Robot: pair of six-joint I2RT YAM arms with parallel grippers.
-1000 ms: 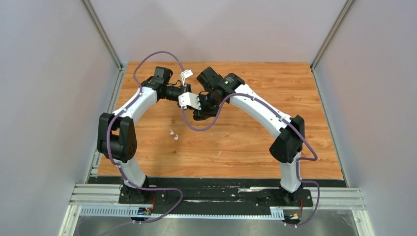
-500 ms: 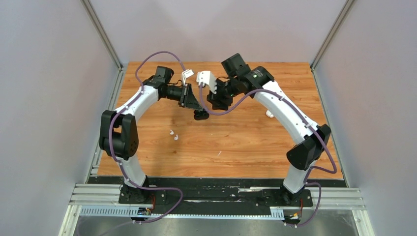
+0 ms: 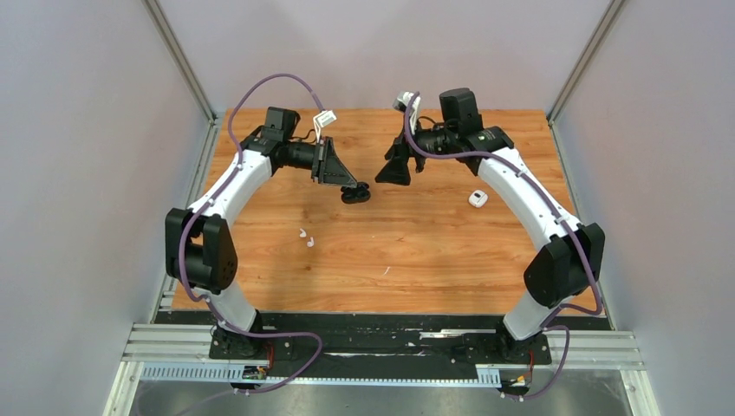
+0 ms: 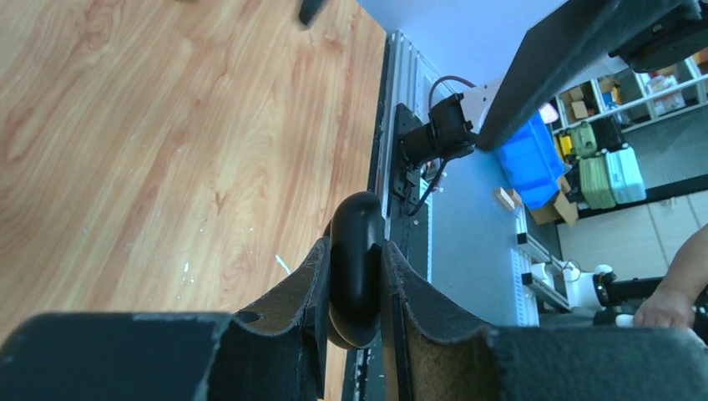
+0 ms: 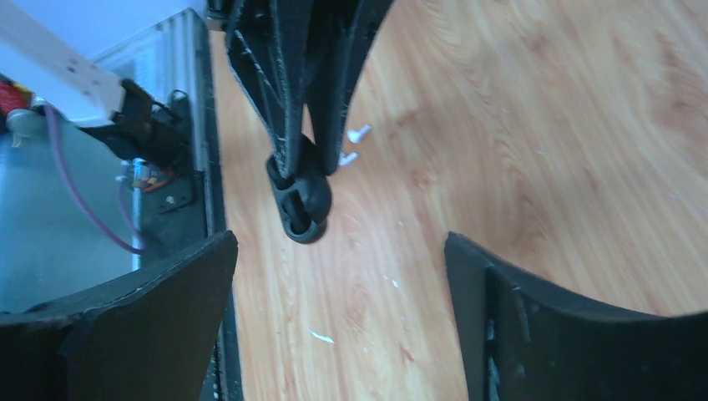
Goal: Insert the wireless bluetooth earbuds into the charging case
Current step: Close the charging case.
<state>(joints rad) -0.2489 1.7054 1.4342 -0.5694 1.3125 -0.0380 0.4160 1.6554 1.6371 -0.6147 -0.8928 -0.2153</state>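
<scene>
Two white, short-stemmed plastic earbuds [image 3: 305, 237] lie loose on the wood-grain laminate table [image 3: 416, 251], left of frame centre. Above centre, a glossy black pebble-shaped charging case [image 4: 355, 280] is pinched edge-on by the left gripper [image 3: 348, 186]. The right gripper [image 3: 394, 179], facing it, stands spread and empty. Likely hazards: the smooth, rounded case may pivot or slip between the matte pads, and the tiny earbuds may skid away under the wide fingers.

Bright, even light.
Faint soft shadows on the surface [image 3: 433, 251]; both wrist views blur in the near foreground.
</scene>
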